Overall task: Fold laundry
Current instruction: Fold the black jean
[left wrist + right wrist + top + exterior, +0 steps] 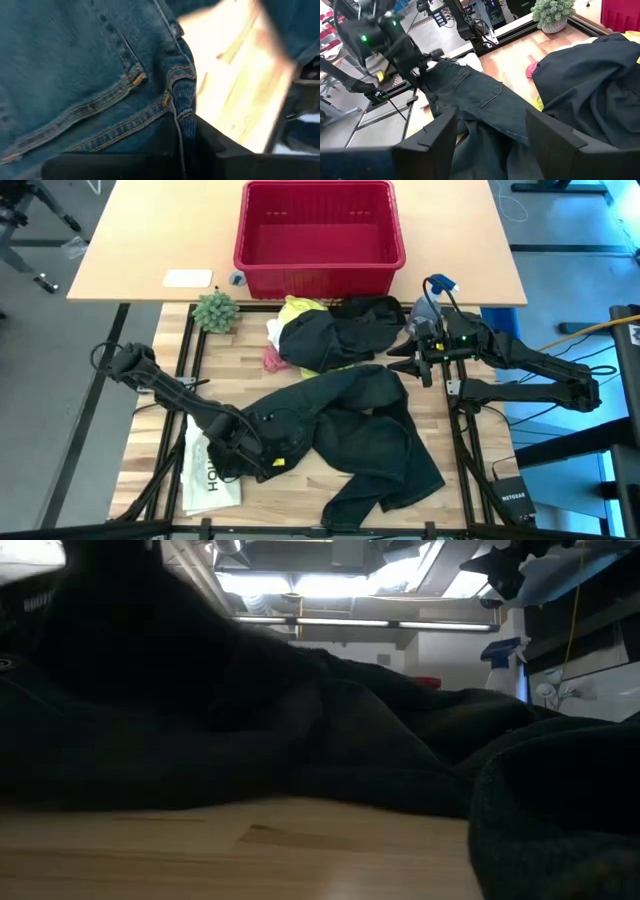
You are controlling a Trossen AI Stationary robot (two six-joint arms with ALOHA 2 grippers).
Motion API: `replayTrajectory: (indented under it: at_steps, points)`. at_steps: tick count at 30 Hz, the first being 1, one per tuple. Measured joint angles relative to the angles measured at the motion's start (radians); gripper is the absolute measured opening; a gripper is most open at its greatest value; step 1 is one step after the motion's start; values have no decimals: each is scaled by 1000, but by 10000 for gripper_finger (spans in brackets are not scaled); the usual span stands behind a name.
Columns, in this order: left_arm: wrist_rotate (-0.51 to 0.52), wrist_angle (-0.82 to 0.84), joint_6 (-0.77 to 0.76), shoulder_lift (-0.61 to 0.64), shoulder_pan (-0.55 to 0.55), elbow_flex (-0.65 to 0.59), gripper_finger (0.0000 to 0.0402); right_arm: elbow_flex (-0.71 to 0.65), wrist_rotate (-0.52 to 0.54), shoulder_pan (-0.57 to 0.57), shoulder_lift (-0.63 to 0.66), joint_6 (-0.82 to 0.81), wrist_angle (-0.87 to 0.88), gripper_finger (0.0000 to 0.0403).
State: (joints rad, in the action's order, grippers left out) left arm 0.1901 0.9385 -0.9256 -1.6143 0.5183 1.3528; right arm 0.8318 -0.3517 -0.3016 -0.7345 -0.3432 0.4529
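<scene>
Dark blue-black denim trousers [360, 420] lie spread and rumpled across the middle of the wooden table, and they fill the low view [300, 730]. My left gripper [262, 455] is shut on their near-left end, which also shows in the right wrist view [422, 80]. A second dark garment [345, 330] lies heaped at the far middle over a yellow T-shirt [298, 308]. A small pink cloth [272, 361] and a white cloth [274, 330] lie beside that heap. My right gripper [408, 360] hangs open above the table's right side, touching nothing. My left gripper pinches the trousers' stitched top edge [182, 117] between its two fingers [212, 145], beside a belt loop and a back pocket corner. The fingers come from above, slanting down. The held end [437, 75] is raised a little, while the legs [390, 470] lie slack on the table.
A red plastic basket [318, 235] stands on the far table, and a small potted plant [215, 310] stands at the far left. A flat white printed item [205, 475] lies at the near left, under my left arm. Bare wood shows at the near right corner [470, 470].
</scene>
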Motion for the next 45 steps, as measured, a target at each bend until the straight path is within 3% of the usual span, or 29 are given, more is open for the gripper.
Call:
replayTrajectory:
  at_steps: [8, 13, 21, 25, 35, 45]
  points:
    - [36, 207, 5, 74, -7, 123, 11, 0, -1, 0, 0, 11, -1, 222]
    - [-20, 317, -46, 101, 28, 163, 11, 0, -26, 0, 0, 12, -2, 222]
    - [-177, 312, -137, 104, 145, 109, 11, 0, -28, 0, 0, 16, -2, 222]
    - [-212, 206, -185, 104, 195, 35, 11, 0, -28, 0, 0, 23, 0, 222]
    - [-274, -242, -335, 103, 273, -272, 11, 0, -31, 0, 0, 10, 30, 222]
    - [-353, -310, -458, 103, 347, -433, 11, 0, -39, 0, -2, 33, 134, 222]
